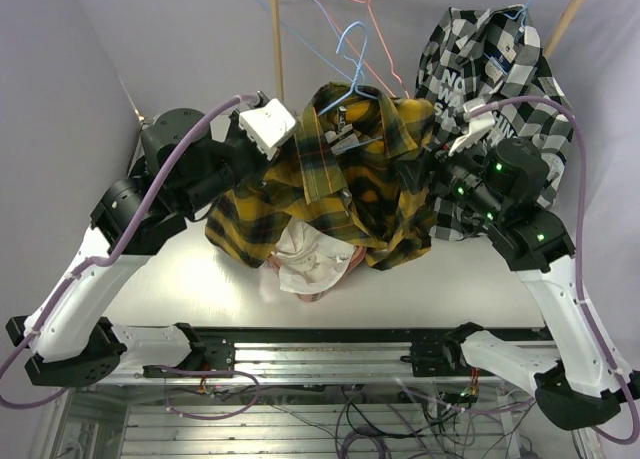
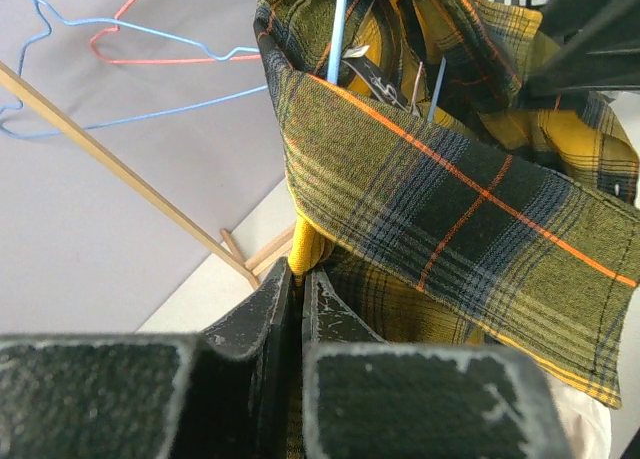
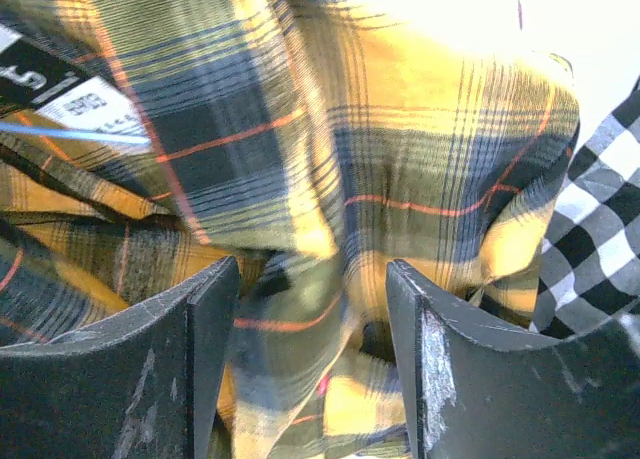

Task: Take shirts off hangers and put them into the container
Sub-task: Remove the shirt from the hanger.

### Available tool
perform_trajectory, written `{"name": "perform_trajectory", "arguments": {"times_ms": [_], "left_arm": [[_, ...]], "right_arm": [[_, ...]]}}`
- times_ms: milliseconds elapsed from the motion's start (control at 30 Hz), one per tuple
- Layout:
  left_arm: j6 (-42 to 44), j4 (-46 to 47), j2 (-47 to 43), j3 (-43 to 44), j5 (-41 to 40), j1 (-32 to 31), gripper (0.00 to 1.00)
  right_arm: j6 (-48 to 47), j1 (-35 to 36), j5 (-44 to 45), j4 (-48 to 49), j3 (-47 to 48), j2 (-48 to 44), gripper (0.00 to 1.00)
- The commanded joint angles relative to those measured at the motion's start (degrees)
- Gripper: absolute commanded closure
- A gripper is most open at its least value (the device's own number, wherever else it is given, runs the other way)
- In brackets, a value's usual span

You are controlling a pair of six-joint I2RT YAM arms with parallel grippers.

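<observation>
The yellow-and-black plaid shirt (image 1: 370, 169) hangs bunched on a light blue hanger (image 1: 345, 84) over the middle of the table. My left gripper (image 1: 258, 167) is shut on a yellow fold of its edge (image 2: 298, 264). My right gripper (image 3: 310, 279) stands open at the shirt's right side, with loose plaid cloth (image 3: 420, 159) between its fingers (image 3: 405, 319). The checked shirt (image 1: 490, 59) with lettering hangs at the back right. Only slivers of the pink container (image 1: 318, 297) show under the plaid shirt, with a white shirt (image 1: 310, 259) in it.
Empty blue hangers (image 1: 290, 9) and a pink-red hanger (image 1: 370, 29) hang on the rack behind. Wooden rack poles (image 1: 277, 49) rise at the back, one sloping across the left wrist view (image 2: 130, 174). The lilac wall closes the left side.
</observation>
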Motion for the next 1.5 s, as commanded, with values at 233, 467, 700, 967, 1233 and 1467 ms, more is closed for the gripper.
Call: {"name": "perform_trajectory", "arguments": {"times_ms": [233, 467, 700, 967, 1233, 1467], "left_arm": [[-2.97, 0.45, -4.81, -0.08, 2.21, 0.02, 0.93], [-2.73, -0.24, -5.75, -1.52, 1.39, 0.04, 0.93], [-2.41, -3.91, -8.30, -3.74, 4.63, 0.01, 0.93], [-4.85, -7.02, -14.90, -7.57, 7.93, 0.02, 0.93], [-7.52, -6.99, -20.64, -9.48, 10.30, 0.05, 0.93], [-6.73, -4.58, -20.52, -9.66, 7.53, 0.00, 0.93]], "right_arm": [[-0.14, -0.11, -1.94, 5.58, -1.72, 6.12, 0.55], [0.99, -0.13, -1.03, 3.53, -0.97, 5.10, 1.00], [0.21, -0.20, 19.64, 0.01, 5.26, 4.31, 1.00], [0.45, -0.20, 26.87, 4.87, 12.85, 8.13, 1.00], [-0.96, -0.20, 23.71, 5.28, 19.13, 13.45, 1.00], [-0.68, -0.20, 19.44, -0.07, 16.62, 10.97, 1.00]]}}
